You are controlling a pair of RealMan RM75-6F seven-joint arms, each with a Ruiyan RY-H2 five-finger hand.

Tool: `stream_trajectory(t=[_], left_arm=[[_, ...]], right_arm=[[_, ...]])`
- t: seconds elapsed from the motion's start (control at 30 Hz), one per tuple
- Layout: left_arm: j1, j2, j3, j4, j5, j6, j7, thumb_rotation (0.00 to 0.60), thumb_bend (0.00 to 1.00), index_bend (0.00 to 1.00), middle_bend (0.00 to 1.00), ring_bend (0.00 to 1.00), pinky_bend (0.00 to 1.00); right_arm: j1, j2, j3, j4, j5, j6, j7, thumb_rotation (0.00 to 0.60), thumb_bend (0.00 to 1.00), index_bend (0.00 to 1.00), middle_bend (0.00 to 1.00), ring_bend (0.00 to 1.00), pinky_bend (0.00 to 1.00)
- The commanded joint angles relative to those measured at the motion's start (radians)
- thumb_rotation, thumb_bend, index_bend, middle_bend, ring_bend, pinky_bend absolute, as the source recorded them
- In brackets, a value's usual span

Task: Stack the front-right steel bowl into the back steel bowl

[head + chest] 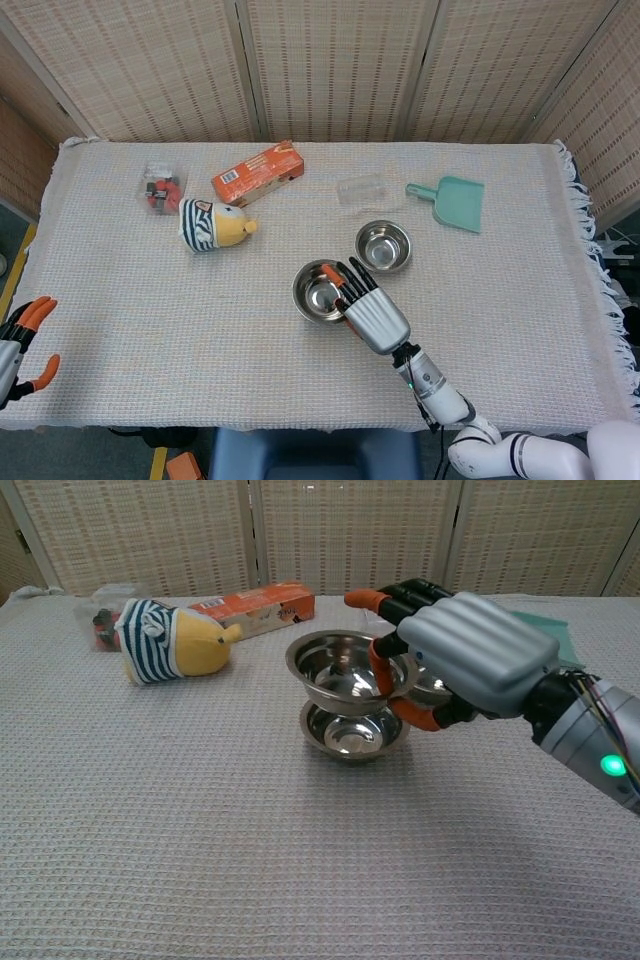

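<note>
Three steel bowls show. The right hand (470, 660) grips one bowl (340, 675) by its rim, thumb outside and a finger inside, and holds it in the air directly above a second bowl (352, 733) that sits on the tablecloth (200, 830). The back bowl (383, 246) stands apart, further back and to the right, largely hidden behind the hand in the chest view. The left hand (22, 335) rests at the table's near left edge, fingers spread, holding nothing. A striped plush toy (170, 640), an orange box (262, 608), a clear cup (361, 189) and a teal dustpan (450, 203) lie behind.
</note>
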Motion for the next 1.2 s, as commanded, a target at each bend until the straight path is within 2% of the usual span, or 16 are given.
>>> stream_trajectory(t=[0.03,0.2,0.27,0.4,0.47,0.53,0.57,0.67,0.8,0.93,1.2], left_arm=[[0.002,0.005,-0.002,0.007,-0.004,0.003,-0.021,0.600,0.48,0.00,0.00,0.00,0.18],[0.002,0.007,-0.002,0.015,-0.005,0.001,-0.037,0.600,0.48,0.00,0.00,0.00,0.18],[0.002,0.007,-0.001,0.015,-0.003,0.001,-0.035,0.600,0.48,0.00,0.00,0.00,0.18],[0.003,0.005,0.000,0.009,0.002,0.006,-0.026,0.600,0.48,0.00,0.00,0.00,0.18],[0.002,0.004,-0.001,0.008,0.001,0.005,-0.024,0.600,0.48,0.00,0.00,0.00,0.18],[0.001,0.004,-0.001,0.008,-0.001,0.001,-0.022,0.600,0.48,0.00,0.00,0.00,0.18],[0.000,0.003,-0.001,0.008,-0.001,0.000,-0.021,0.600,0.48,0.00,0.00,0.00,0.18],[0.001,0.004,-0.001,0.007,0.001,0.004,-0.021,0.600,0.48,0.00,0.00,0.00,0.18],[0.001,0.005,-0.001,0.009,-0.002,0.001,-0.027,0.600,0.48,0.00,0.00,0.00,0.18],[-0.003,0.005,0.001,0.007,0.002,-0.006,-0.028,0.600,0.48,0.00,0.00,0.00,0.18],[-0.012,0.000,0.000,0.009,-0.003,-0.022,-0.026,0.600,0.48,0.00,0.00,0.00,0.19]], right_arm=[[0.037,-0.051,0.021,0.054,0.051,-0.043,-0.034,0.600,0.39,0.63,0.01,0.00,0.00],[0.029,-0.052,0.002,0.074,0.065,-0.025,-0.070,0.600,0.40,0.64,0.01,0.00,0.00],[0.025,-0.043,-0.003,0.066,0.092,-0.043,-0.076,0.600,0.40,0.59,0.01,0.00,0.00],[0.020,-0.015,-0.012,0.030,0.145,-0.080,-0.141,0.600,0.39,0.39,0.00,0.00,0.00],[0.015,0.003,-0.016,-0.004,0.178,-0.097,-0.152,0.600,0.32,0.14,0.00,0.00,0.00],[0.015,0.024,-0.018,-0.036,0.209,-0.121,-0.150,0.600,0.25,0.01,0.00,0.00,0.00],[0.016,0.033,-0.018,-0.049,0.219,-0.128,-0.151,0.600,0.22,0.00,0.00,0.00,0.00],[0.010,0.064,-0.011,-0.092,0.242,-0.117,-0.153,0.600,0.18,0.00,0.00,0.00,0.00],[-0.012,0.083,0.018,-0.090,0.275,-0.047,-0.189,0.600,0.18,0.00,0.00,0.00,0.00],[0.015,0.050,0.069,0.031,0.343,-0.048,-0.211,0.600,0.18,0.02,0.00,0.00,0.00],[0.103,-0.052,0.106,0.300,0.435,-0.168,-0.126,0.600,0.18,0.20,0.00,0.00,0.00]])
